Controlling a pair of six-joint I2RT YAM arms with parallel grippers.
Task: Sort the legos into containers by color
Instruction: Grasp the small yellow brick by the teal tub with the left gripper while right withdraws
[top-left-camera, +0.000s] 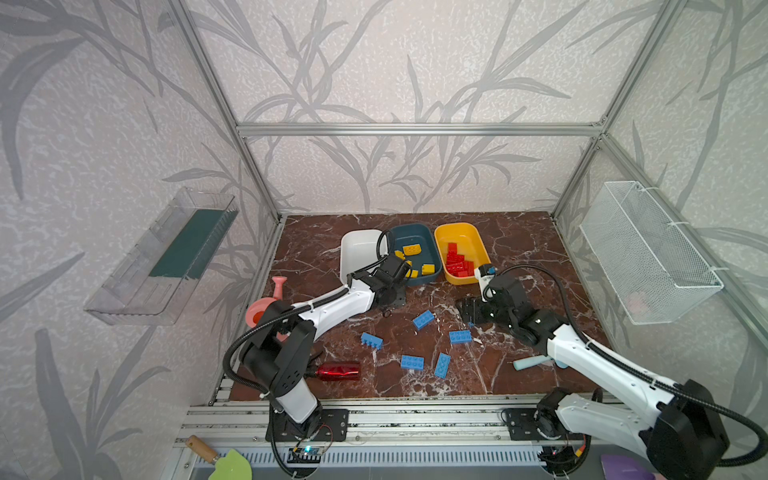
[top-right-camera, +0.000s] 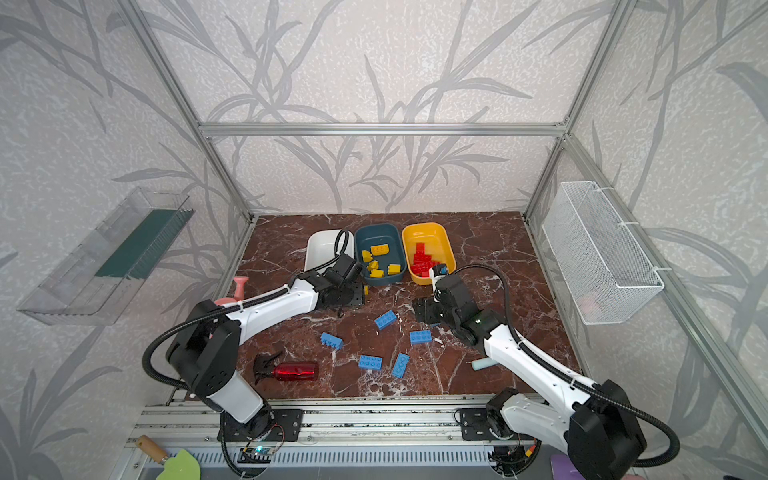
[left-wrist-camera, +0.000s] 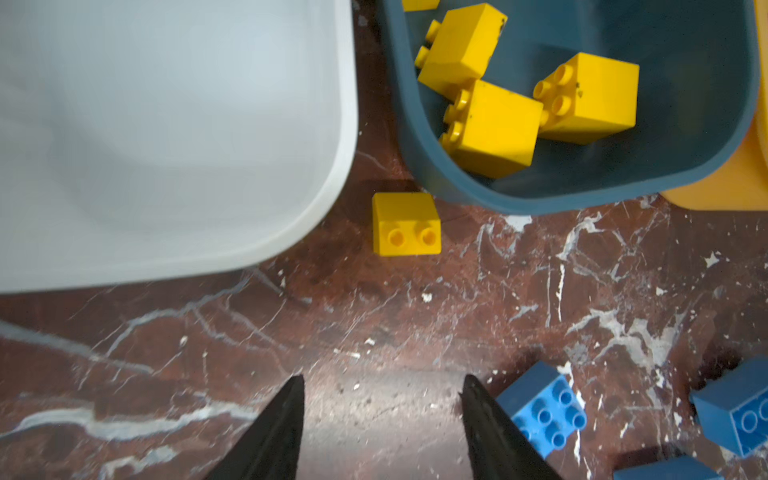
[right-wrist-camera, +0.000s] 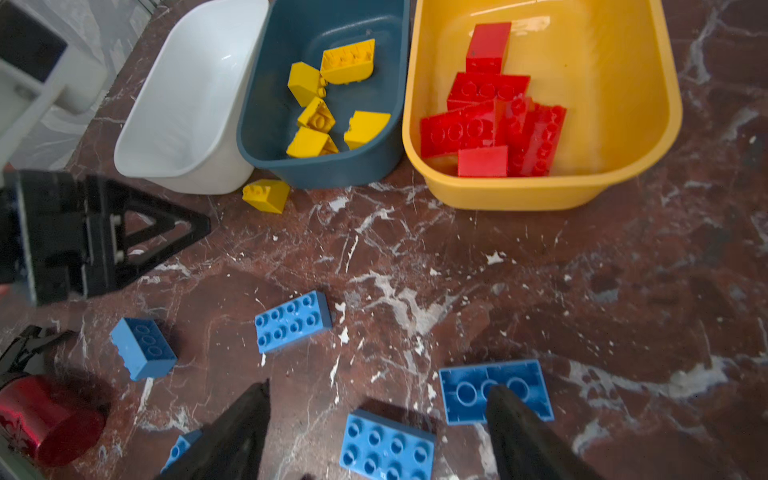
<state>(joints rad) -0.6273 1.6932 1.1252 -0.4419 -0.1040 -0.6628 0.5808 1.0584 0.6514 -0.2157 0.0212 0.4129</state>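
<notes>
Three tubs stand in a row at the back: white (top-left-camera: 359, 249), teal (top-left-camera: 415, 253) holding yellow legos (right-wrist-camera: 328, 108), and yellow (top-left-camera: 461, 253) holding red legos (right-wrist-camera: 494, 120). One yellow lego (left-wrist-camera: 406, 224) lies on the table between the white and teal tubs. My left gripper (left-wrist-camera: 382, 382) is open just in front of it, with nothing between its fingers. Several blue legos (top-left-camera: 423, 319) are scattered mid-table. My right gripper (right-wrist-camera: 379, 388) hangs open over one blue lego (right-wrist-camera: 386, 446), its fingers apart from it; another blue lego (right-wrist-camera: 465, 392) lies studs-down beside one finger.
A red spray bottle (top-left-camera: 338, 371) lies at the front left and a light blue scoop (top-left-camera: 530, 363) under my right arm. A pink watering can (top-left-camera: 266, 309) sits behind my left arm. A wire basket (top-left-camera: 648, 253) and a clear tray (top-left-camera: 166, 257) hang on the side walls.
</notes>
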